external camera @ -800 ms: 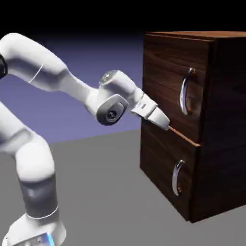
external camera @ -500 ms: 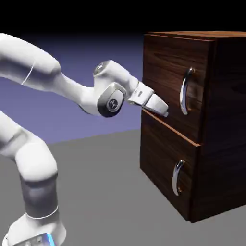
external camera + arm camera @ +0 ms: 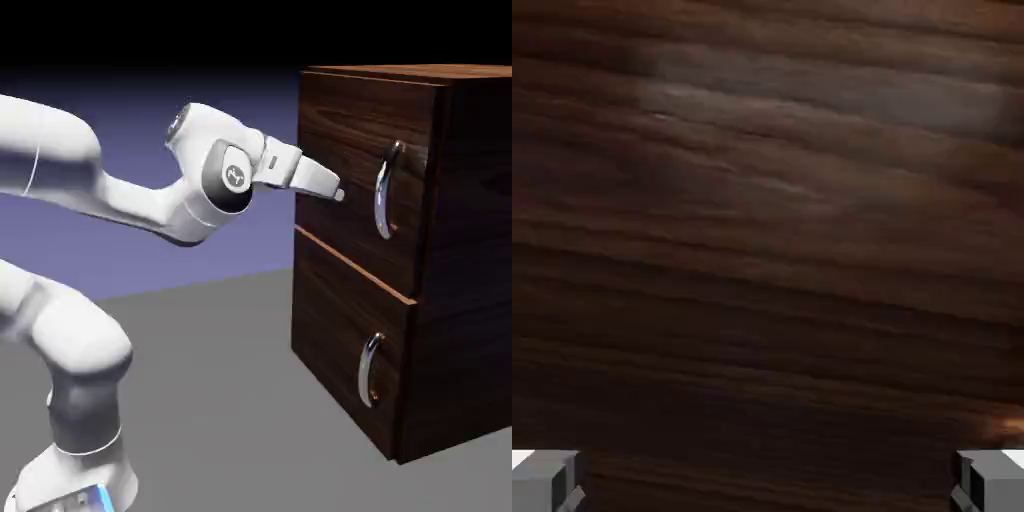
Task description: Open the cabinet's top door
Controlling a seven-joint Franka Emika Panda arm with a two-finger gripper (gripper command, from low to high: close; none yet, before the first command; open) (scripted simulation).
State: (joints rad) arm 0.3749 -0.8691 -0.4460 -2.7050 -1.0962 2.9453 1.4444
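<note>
My end effector is spread wide and empty against the top door, beside the handle, so closing here would miss it.

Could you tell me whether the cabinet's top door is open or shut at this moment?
Shut: the top door sits flush in the cabinet.

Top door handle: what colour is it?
Silver, a curved bar handle on dark wood grain; exterior view.

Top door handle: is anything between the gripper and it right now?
Nothing visible. The gripper, jaws open, faces the top door, with bare panel between it and the handle toward the exterior view's right.
</note>
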